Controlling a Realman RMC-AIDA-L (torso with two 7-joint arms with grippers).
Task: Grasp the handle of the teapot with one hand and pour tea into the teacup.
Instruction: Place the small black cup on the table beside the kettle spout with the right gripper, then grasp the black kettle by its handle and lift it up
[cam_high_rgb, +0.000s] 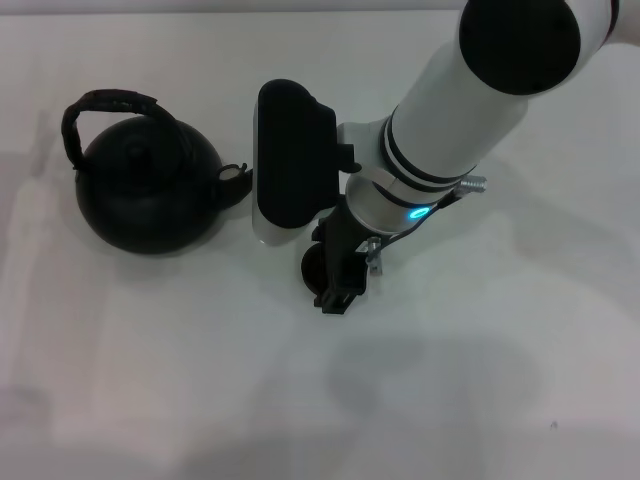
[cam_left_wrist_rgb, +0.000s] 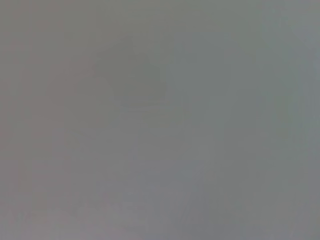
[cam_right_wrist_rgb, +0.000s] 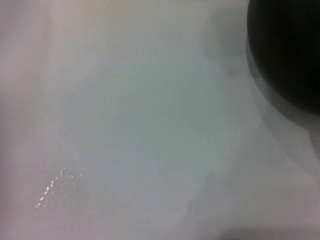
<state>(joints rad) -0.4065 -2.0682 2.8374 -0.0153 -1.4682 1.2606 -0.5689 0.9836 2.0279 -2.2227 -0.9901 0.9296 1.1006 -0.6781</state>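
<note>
The teapot (cam_high_rgb: 150, 190) is a round matte black pot standing at the left of the white table. Its arched dark handle (cam_high_rgb: 105, 105) rises over its top and its short spout (cam_high_rgb: 236, 178) points right. My right gripper (cam_high_rgb: 338, 285) reaches down from the upper right and sits right at the small dark teacup (cam_high_rgb: 312, 267). The gripper covers most of the cup. The teacup stands a little right of and nearer than the spout. The right wrist view shows a dark round shape (cam_right_wrist_rgb: 290, 50) at one corner; I cannot tell which object it is. My left gripper is out of view.
The white table (cam_high_rgb: 150, 380) stretches all around the teapot and cup. My right arm's thick white and black forearm (cam_high_rgb: 470, 100) crosses the upper right. The left wrist view shows only flat grey.
</note>
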